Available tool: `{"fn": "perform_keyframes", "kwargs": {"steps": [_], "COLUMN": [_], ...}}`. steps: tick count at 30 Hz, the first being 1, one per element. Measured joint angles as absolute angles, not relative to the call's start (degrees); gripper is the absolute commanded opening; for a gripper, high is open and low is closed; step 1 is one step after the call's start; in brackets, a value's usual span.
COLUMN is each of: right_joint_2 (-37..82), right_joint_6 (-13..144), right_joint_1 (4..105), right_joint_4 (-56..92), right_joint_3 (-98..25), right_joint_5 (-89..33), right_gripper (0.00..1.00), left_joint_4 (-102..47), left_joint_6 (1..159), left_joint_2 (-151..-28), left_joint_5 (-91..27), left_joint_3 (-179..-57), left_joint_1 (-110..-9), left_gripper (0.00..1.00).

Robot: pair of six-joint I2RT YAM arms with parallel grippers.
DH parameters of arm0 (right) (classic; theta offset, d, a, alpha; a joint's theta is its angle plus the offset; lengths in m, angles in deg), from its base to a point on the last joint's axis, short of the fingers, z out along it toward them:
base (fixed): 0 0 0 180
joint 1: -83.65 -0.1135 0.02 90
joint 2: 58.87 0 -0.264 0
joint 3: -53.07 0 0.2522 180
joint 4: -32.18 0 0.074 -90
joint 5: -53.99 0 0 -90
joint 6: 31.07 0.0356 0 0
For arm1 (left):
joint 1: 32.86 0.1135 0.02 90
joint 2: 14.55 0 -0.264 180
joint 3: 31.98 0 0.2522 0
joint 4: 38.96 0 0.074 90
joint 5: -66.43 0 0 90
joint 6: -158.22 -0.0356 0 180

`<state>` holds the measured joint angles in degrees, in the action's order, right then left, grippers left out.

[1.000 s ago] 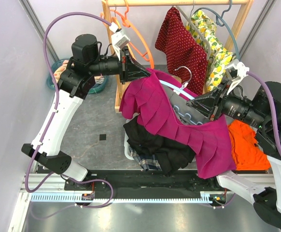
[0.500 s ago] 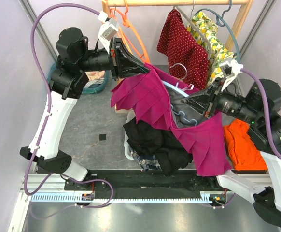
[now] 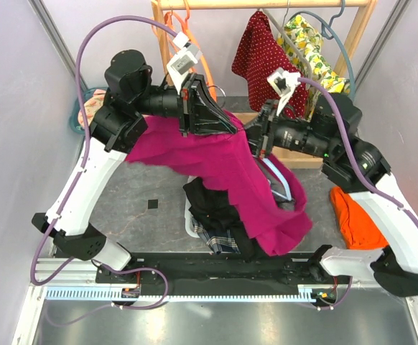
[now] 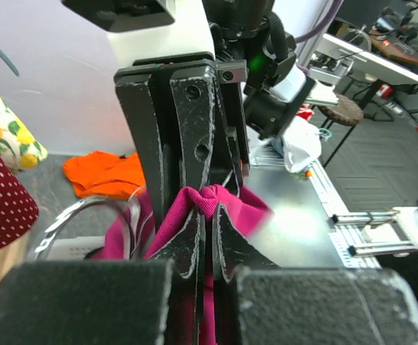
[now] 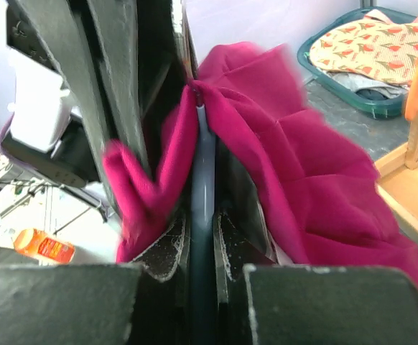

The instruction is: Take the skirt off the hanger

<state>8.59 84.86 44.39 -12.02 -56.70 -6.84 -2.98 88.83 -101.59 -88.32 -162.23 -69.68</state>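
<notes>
1. L gripper (image 4: 207, 215) clenched on a fold of the pleated magenta cloth skirt (image 3: 223, 162), which hangs mid-air btwn both arms, draping over a dark clothes pile (image 3: 216, 205).
2. R gripper (image 5: 200, 230) clamped on the thin, smooth pale-blue hanger (image 5: 203, 158), w/ skirt folds bunched either side.

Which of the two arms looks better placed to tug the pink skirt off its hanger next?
Left, probably. The left fingers pinch a fold of the skirt, so pulling away should slide it off. The right fingers clamp the hanger and can hold it steady.
</notes>
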Motion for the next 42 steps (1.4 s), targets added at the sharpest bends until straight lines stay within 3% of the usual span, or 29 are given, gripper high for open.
{"fn": "perform_keyframes", "kwargs": {"steps": [10, 24, 33, 42], "right_joint_2": [12.1, -8.6, -15.5, -14.9], "right_joint_6": [80.2, 76.4, 76.4, 75.6], "right_joint_1": [38.7, 38.5, 38.5, 38.5], "right_joint_4": [-24.3, -49.0, -53.4, -57.8], "right_joint_3": [-71.0, -80.5, -74.6, -77.4], "right_joint_5": [-18.9, -31.3, -30.8, -33.1], "right_gripper": [0.00, 0.00, 0.00, 0.00], "left_joint_4": [4.6, 12.7, 12.2, 12.8], "left_joint_6": [81.2, 69.7, 70.8, 71.4], "left_joint_2": [-98.4, -93.6, -96.0, -96.8], "left_joint_5": [-87.1, -76.0, -65.6, -59.8], "left_joint_3": [-162.8, -159.6, -154.7, -163.4], "left_joint_1": [-68.7, -60.9, -57.7, -57.7], "left_gripper": [0.02, 0.02, 0.02, 0.02]}}
